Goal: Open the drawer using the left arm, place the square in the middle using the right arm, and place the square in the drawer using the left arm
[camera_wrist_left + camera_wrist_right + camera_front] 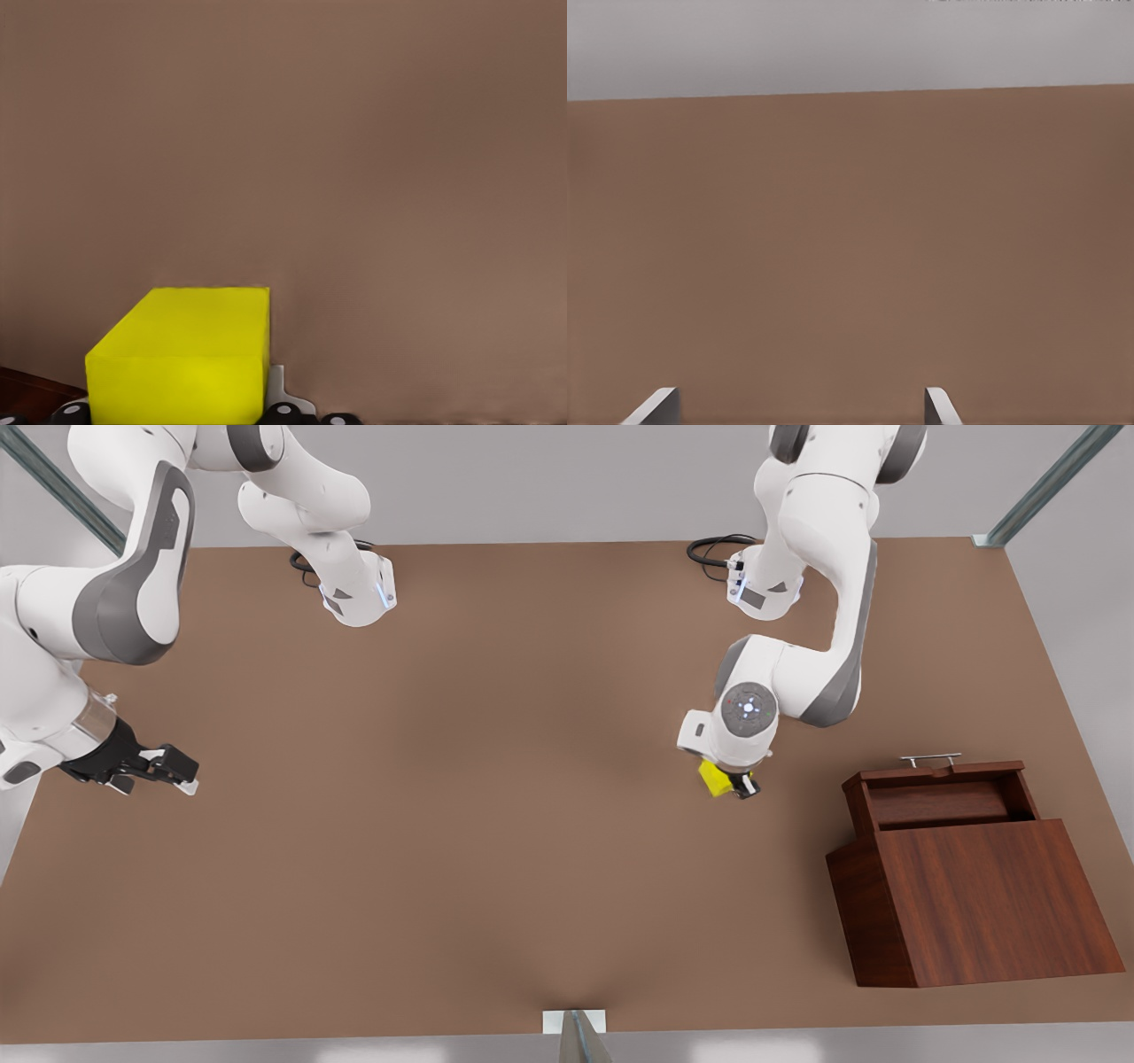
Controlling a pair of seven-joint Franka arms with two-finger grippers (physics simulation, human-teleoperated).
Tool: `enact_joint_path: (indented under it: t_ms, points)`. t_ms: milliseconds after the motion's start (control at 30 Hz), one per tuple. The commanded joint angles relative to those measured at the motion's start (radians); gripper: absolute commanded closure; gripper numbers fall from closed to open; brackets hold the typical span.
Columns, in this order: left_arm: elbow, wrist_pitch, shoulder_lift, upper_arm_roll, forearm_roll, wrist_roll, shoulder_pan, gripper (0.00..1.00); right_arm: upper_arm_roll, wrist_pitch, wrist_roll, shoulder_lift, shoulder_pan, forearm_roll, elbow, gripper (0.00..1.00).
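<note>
1. Left gripper (732, 782) sits right of centre in the front view, pointing down, fingers clamped on the square (714, 778). The left wrist view has the square (182, 354) close up against the table (372, 159).
2. The square is held above the table, to the left of the cabinet (970, 899) and well apart from it.
3. Drawer (943, 793) is pulled out on the cabinet's far side, its tray in plain sight, silver handle (930, 759) at its far edge.
4. Right gripper (173, 771) waits over the table's left edge, holding nothing, fingers spread wide. In the right wrist view, both fingertips (656, 407) are well apart.
</note>
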Motion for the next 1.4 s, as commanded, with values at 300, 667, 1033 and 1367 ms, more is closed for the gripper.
enact_joint_path:
  t_ms: [300,667,1033,1367]
  points:
    - [-0.01,-0.023,0.001,0.327,-0.039,0.486,0.017,0.3,0.0,0.003,0.0,0.0,0.0,0.0,0.0,0.0]
    - [-0.007,0.101,0.061,0.33,-0.04,0.739,0.237,0.29,0.0,0.006,0.0,0.003,0.002,0.0,0.0,0.0]
    - [-0.007,0.123,0.081,0.33,-0.045,0.75,0.244,0.0,0.0,0.008,0.0,0.003,0.0,0.0,0.0,0.0]
    - [0.096,-0.044,-0.131,0.068,-0.128,-0.583,0.326,0.0,0.0,0.006,0.0,0.003,0.0,0.0,0.0,0.0]
